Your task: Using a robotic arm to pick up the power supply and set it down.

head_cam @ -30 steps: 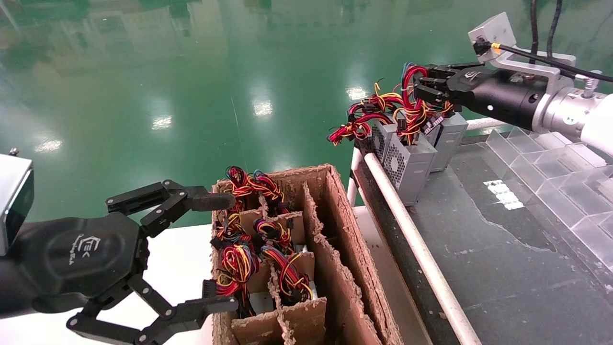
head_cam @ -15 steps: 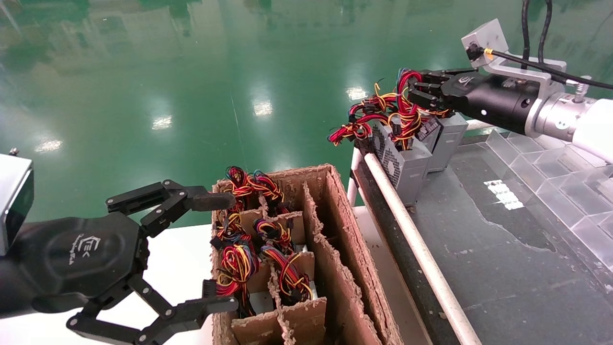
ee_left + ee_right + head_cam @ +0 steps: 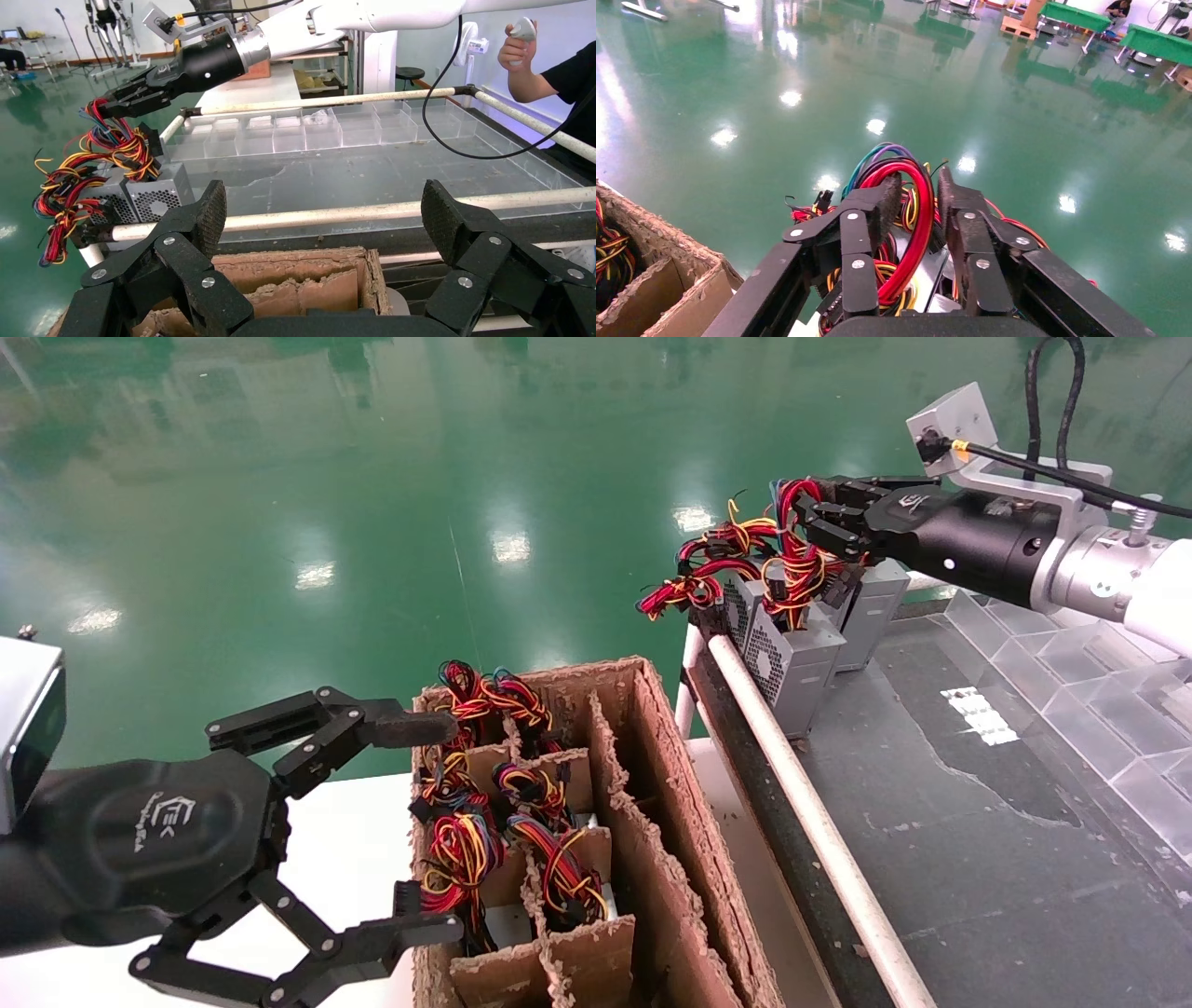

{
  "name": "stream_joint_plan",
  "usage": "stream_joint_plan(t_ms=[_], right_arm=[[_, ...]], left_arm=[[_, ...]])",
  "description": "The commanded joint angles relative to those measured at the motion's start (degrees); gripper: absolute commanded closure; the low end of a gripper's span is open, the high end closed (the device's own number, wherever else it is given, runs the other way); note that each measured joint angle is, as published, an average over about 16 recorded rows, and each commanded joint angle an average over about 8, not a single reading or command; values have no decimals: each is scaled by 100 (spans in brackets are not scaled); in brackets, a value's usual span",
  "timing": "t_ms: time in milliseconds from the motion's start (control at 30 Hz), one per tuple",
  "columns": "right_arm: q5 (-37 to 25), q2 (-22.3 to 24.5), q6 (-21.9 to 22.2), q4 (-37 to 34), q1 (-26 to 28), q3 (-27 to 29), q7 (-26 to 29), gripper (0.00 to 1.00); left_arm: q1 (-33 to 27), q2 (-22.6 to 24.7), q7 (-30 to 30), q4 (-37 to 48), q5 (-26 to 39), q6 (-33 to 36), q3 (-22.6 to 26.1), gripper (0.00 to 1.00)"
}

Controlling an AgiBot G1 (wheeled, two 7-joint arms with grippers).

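Note:
The power supply (image 3: pixel 793 665), a grey box with a perforated vent side, stands upright on the dark table (image 3: pixel 978 840) at its far left corner, also in the left wrist view (image 3: pixel 151 200). Its red, yellow and blue wires (image 3: pixel 778 556) rise from the top. My right gripper (image 3: pixel 812 514) is above it, pads close together on the red wire loop (image 3: pixel 921 210); the right wrist view shows the gripper (image 3: pixel 914 193) from behind. My left gripper (image 3: pixel 433 829) hangs open by the cardboard box; nothing lies between its fingers (image 3: pixel 211 210).
A partitioned cardboard box (image 3: pixel 652 784) holds more wired units (image 3: pixel 461 845). A second grey unit (image 3: pixel 871 612) stands behind the power supply. A white rail (image 3: pixel 801 803) edges the table, clear plastic dividers (image 3: pixel 1099 682) line its right side. A person (image 3: pixel 555 77) stands beyond.
My right gripper dropped a little over the power supply, then drew slightly back to the right, still on the wire loop. The power supply stayed on the table; the left arm held still.

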Motion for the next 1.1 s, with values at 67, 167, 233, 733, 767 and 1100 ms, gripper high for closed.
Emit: stream_joint_plan(t_ms=[67, 167, 233, 733, 767, 1100], right_arm=[[-16, 2, 10, 3, 10, -11, 6, 0], [-52, 4, 31, -9, 21, -36, 30, 0], [-74, 10, 44, -18, 28, -52, 49, 0], [-60, 202, -364, 83, 112, -43, 34, 0], [-49, 210, -393, 85, 107, -36, 25, 0], [408, 371, -1110, 74, 23, 278, 109, 0]], left_arm=[[0, 0, 0, 0, 0, 0, 0, 0], [0, 0, 0, 0, 0, 0, 1, 0], [0, 0, 0, 0, 0, 0, 1, 0], [-1, -1, 1, 0, -1, -1, 2, 0], [-1, -1, 1, 0, -1, -1, 2, 0], [-1, -1, 1, 0, -2, -2, 3, 0]])
